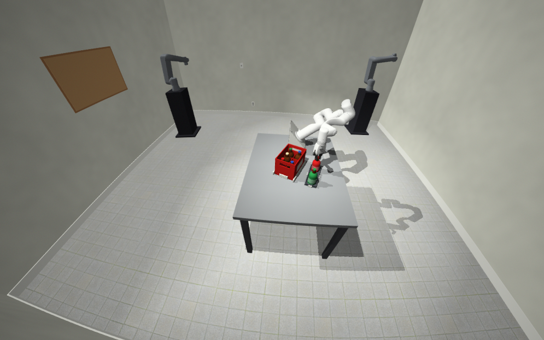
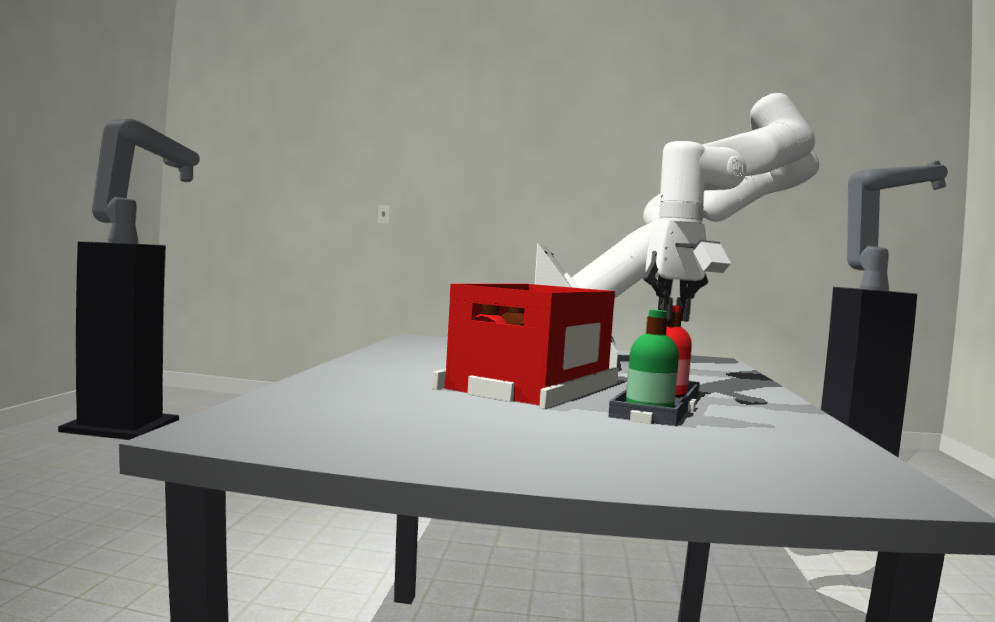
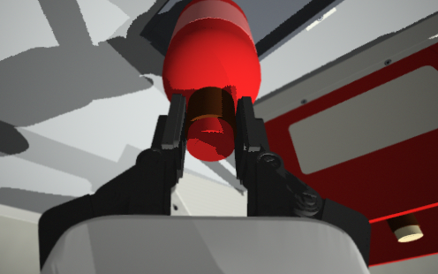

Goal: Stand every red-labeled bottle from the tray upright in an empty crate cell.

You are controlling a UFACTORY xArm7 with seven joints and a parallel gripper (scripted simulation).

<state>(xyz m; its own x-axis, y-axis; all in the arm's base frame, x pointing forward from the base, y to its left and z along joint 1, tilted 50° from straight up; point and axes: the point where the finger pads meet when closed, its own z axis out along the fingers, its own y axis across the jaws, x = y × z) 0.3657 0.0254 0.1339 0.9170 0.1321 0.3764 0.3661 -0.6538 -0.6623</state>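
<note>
The red-labeled bottle (image 2: 678, 349) stands upright at the far end of the dark tray (image 2: 655, 407), behind the green-labeled bottle (image 2: 651, 363). My gripper (image 3: 211, 113) is shut on the red-labeled bottle (image 3: 211, 57) at its brown neck, just below the red cap, coming down from above (image 2: 672, 305). The red crate (image 2: 528, 339) stands to the left of the tray and holds several brown bottles (image 1: 291, 158). Which crate cell is empty is too small to tell. In the top view the gripper (image 1: 317, 157) sits over the tray's far end.
White blocks (image 2: 491, 387) frame the crate's base. Two grey arms on black pedestals (image 2: 118, 332) (image 2: 868, 363) stand beyond the table. The crate's wall (image 3: 373, 133) is close on the left of the gripper.
</note>
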